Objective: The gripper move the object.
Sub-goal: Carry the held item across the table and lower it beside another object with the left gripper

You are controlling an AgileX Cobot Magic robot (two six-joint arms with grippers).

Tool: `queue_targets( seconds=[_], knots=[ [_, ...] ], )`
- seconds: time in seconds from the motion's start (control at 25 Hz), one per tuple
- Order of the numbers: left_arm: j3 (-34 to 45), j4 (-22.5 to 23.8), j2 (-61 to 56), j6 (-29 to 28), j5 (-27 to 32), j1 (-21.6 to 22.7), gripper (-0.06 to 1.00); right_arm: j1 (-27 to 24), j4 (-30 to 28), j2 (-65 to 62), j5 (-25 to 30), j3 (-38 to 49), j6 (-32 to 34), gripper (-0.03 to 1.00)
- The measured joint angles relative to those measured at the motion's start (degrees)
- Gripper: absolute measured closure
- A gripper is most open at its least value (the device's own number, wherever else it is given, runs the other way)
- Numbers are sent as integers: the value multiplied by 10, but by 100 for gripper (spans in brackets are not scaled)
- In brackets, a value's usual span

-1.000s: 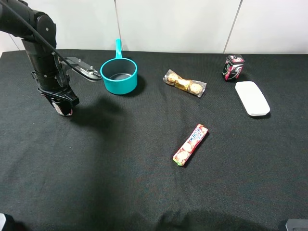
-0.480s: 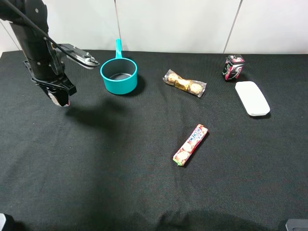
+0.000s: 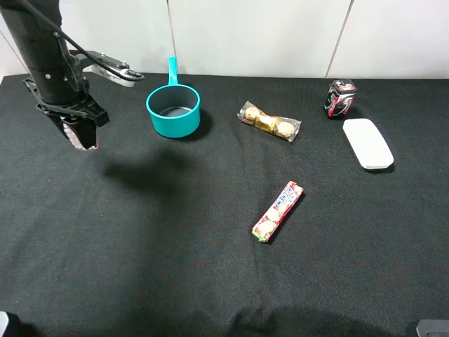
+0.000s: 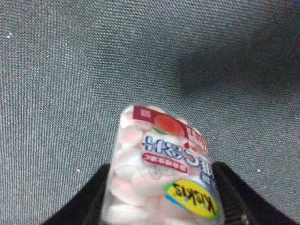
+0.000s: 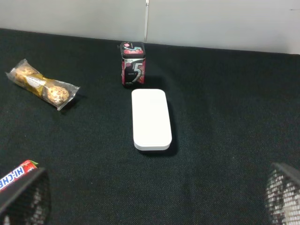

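Observation:
My left gripper (image 3: 79, 137) hangs at the far left of the table, shut on the small clear bottle of pink-white candies (image 3: 77, 135). It holds the bottle above the black cloth. In the left wrist view the bottle (image 4: 159, 176) fills the middle, its label showing, between the two black fingers (image 4: 229, 197). Its cap is hidden. My right gripper is high above the table; only its two mesh-padded fingertips (image 5: 21, 199) show at the frame's corners, wide apart and empty.
A teal saucepan (image 3: 172, 109) stands right of the left arm. A pack of gold chocolates (image 3: 269, 121), a long red candy roll (image 3: 278, 210), a dark pink-patterned can (image 3: 340, 97) and a flat white case (image 3: 367, 143) lie on the black cloth (image 3: 175, 246).
My left arm has risen and drawn back toward the far left, lifting the candy bottle off the cloth. Its shadow has spread below. Nothing else has moved.

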Motion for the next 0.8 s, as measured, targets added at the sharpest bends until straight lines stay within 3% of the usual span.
queue_targets(
  seconds=[0.36,0.8],
  knots=[
    [-38,0,0,-25,36,-57,45,0,0,0,0,0,0,27],
    [-103,0,0,-109,68,-166,45,0,0,0,0,0,0,27]
  ],
)
